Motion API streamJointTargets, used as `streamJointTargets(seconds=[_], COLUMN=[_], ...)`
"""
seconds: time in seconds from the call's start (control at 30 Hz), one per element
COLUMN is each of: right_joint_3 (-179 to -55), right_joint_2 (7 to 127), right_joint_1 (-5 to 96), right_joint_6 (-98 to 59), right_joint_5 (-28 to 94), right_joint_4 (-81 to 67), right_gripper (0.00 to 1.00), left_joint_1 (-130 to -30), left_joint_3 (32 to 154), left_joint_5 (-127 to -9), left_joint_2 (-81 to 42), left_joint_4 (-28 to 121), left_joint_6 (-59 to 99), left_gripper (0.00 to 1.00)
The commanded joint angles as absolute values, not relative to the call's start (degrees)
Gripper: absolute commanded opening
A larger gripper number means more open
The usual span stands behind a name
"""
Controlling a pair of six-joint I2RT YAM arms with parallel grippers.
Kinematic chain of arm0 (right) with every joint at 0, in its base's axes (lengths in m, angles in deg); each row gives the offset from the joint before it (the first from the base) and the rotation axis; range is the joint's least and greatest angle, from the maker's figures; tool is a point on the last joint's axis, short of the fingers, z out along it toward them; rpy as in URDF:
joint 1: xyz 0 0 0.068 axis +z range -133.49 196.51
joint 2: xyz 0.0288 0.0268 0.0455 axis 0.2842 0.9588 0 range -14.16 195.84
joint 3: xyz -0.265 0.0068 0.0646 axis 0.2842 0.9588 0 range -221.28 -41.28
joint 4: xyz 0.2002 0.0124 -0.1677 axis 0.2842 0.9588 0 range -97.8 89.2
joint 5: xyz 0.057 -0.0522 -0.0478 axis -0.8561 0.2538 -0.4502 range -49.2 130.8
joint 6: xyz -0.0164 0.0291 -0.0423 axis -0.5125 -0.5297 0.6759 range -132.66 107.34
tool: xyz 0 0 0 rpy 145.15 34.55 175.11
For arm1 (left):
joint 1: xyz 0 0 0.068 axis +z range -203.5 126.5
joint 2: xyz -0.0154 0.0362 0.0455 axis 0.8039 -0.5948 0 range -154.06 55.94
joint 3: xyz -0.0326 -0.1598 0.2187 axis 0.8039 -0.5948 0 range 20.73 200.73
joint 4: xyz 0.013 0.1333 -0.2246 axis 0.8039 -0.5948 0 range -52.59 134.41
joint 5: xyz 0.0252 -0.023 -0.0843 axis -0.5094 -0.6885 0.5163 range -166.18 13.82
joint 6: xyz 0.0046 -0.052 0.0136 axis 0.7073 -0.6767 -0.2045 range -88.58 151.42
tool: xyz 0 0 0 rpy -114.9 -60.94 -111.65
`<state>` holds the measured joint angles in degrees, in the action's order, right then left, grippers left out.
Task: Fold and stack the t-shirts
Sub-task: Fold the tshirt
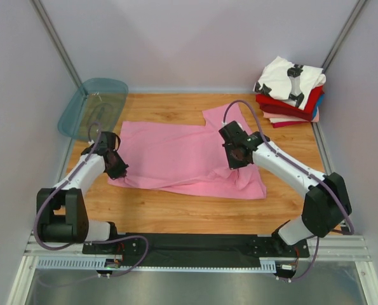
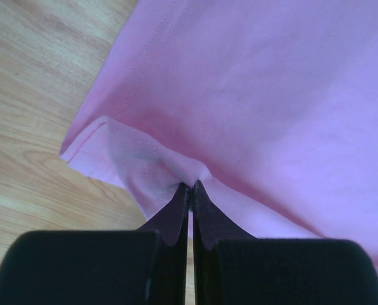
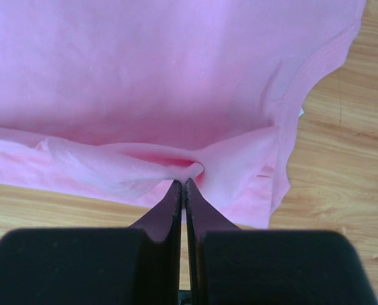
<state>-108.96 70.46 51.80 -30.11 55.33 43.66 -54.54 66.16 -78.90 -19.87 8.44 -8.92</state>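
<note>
Fingers [image 2: 173, 213] of our left gripper [image 2: 190, 185] are pinched together on a small raised fold of the pink shirt [image 2: 271, 95], right at one corner, as we see in the left wrist view. The hem is turned up there, showing its paler inside. The wooden table [image 2: 30, 76] shows to the left of the cloth.

In the right wrist view the fingers [image 3: 200, 213] of our right gripper [image 3: 183, 183] are likewise clamped tight on a tuck of the pink shirt [image 3: 176, 63], close to its near edge. A curved stitched hem runs down the right side, and the table [image 3: 341, 165] shows beyond it.

From the top camera we see the pink shirt [image 1: 176, 155] spread across the middle of the table [image 1: 176, 213], mostly flat, with one sleeve pointing toward the far edge. Our left gripper [image 1: 117, 166] sits at the shirt's near left corner. Our right gripper [image 1: 234, 162] sits on the shirt's right part. A stack of folded shirts [image 1: 289, 95], white with black print on top and red and blue below, rests at the far right corner, well apart from the pink one. A clear teal tray [image 1: 90, 108] sits at the far left corner.
</note>
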Motion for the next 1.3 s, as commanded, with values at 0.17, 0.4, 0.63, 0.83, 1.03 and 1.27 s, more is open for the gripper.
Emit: streamJointTargets(seconds=[0.17,0.4,0.63,0.83,1.03,1.27], right_joint_3=[-115.1,-128.1,-136.3,-126.1,-108.4,-93.4], right_joint_2=[80.9,93.8,95.7,82.4,67.3,66.1], right_joint_1=[47.4,40.5,38.0,40.6,44.5,44.9], right_joint_6=[-28.7,-28.3,-28.2,-30.6,-35.4,-38.0], right_joint_5=[57.6,59.6,64.7,65.5,50.8,37.6], right_joint_4=[40.0,41.9,45.6,42.8,33.8,27.4], right_gripper=[0.01,0.45,0.77,0.77,0.61,0.21], left_joint_1=[-54.2,-53.9,-52.2,-52.4,-55.9,-57.1], left_joint_3=[72.2,84.6,88.2,82.6,68.5,61.4], left_joint_5=[-80.8,-82.0,-78.0,-83.9,-81.6,-79.2], left_joint_2=[-28.9,-38.4,-35.3,-23.5,-13.1,-12.6], left_joint_4=[10.3,5.1,2.8,1.6,11.6,16.0], left_joint_6=[-9.5,-8.8,-7.9,-7.8,-8.1,-7.7], left_gripper=[0.05,0.11,0.65,0.73,0.59,0.25])
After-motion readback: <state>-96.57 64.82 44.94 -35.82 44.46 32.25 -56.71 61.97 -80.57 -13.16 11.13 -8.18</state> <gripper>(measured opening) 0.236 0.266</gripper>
